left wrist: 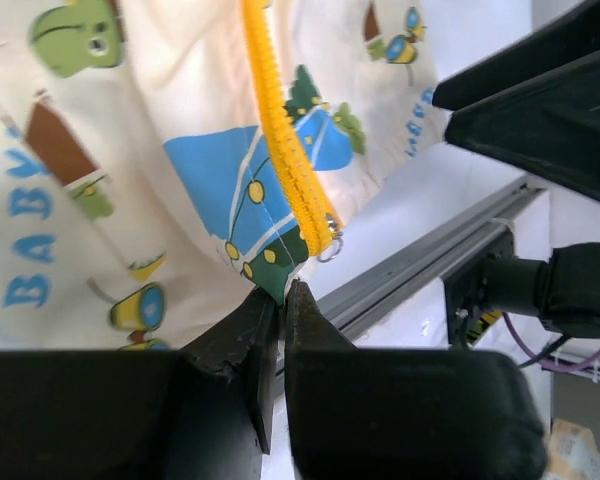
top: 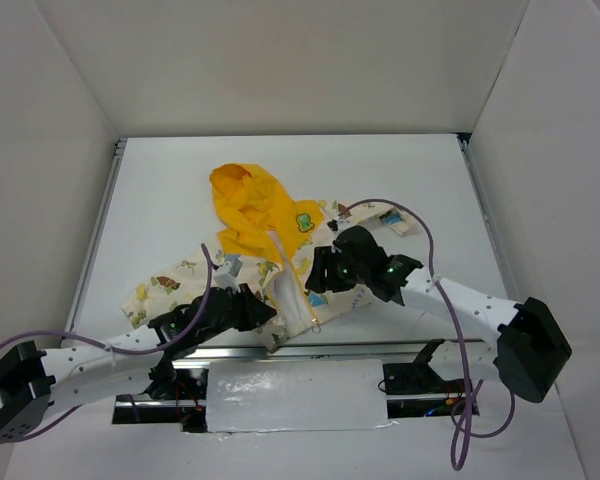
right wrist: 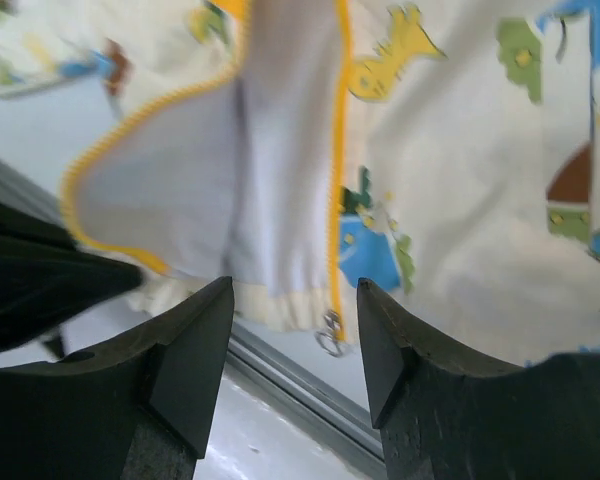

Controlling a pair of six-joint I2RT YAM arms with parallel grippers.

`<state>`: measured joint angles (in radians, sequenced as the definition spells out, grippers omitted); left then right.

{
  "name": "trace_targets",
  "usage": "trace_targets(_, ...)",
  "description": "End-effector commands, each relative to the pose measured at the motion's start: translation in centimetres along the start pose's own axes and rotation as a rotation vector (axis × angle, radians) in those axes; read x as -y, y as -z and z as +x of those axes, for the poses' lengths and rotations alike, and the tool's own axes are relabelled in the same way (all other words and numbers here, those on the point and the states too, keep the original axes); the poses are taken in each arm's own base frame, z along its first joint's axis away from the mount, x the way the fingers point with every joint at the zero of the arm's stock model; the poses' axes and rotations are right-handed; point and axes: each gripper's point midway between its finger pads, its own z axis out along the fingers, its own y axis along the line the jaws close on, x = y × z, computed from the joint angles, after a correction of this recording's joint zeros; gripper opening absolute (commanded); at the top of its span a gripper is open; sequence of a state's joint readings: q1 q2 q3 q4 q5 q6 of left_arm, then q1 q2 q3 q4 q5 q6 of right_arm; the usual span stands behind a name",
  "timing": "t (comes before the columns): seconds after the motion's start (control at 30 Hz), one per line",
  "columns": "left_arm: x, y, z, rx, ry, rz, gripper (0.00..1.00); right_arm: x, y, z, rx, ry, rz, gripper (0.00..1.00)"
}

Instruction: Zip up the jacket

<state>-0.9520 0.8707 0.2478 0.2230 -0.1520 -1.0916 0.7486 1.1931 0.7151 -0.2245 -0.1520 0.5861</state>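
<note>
The jacket lies on the white table, yellow hood at the far end, its front open with the white lining folded out. My left gripper is shut on the jacket's bottom hem corner, just beside the lower end of the yellow zipper. The zipper slider with its metal ring sits at the hem. My right gripper is open and empty above the jacket's lower front. The slider ring shows between its fingertips, untouched.
A metal rail runs along the table's near edge, right below the hem; it also shows in the left wrist view. Purple cables loop over both arms. White walls enclose the table on three sides.
</note>
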Motion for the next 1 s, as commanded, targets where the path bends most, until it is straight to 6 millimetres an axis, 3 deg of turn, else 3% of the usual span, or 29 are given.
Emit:
trace_targets(0.0, -2.1, 0.6, -0.3, 0.019, 0.031, -0.102, 0.00, 3.4, 0.2, 1.8, -0.077, 0.099, 0.235, 0.59)
trace_targets(0.2, -2.8, 0.9, -0.3, 0.014, 0.022, -0.136, 0.00, 3.8, -0.3, 3.1, -0.135, 0.209, 0.399, 0.59)
trace_targets(0.43, -2.8, 0.9, 0.0, -0.004, 0.014, -0.134, 0.00, 3.3, -1.5, 5.0, -0.212, 0.274, 0.427, 0.59)
trace_targets(0.8, -2.7, 0.8, -0.1, -0.009, -0.006, -0.141, 0.00, 4.3, -3.0, 7.8, -0.297, 0.268, 0.426, 0.54)
trace_targets(0.97, -2.6, 0.6, -0.1, -0.015, -0.010, -0.146, 0.00, 5.1, -3.7, 8.7, -0.331, 0.266, 0.453, 0.45)
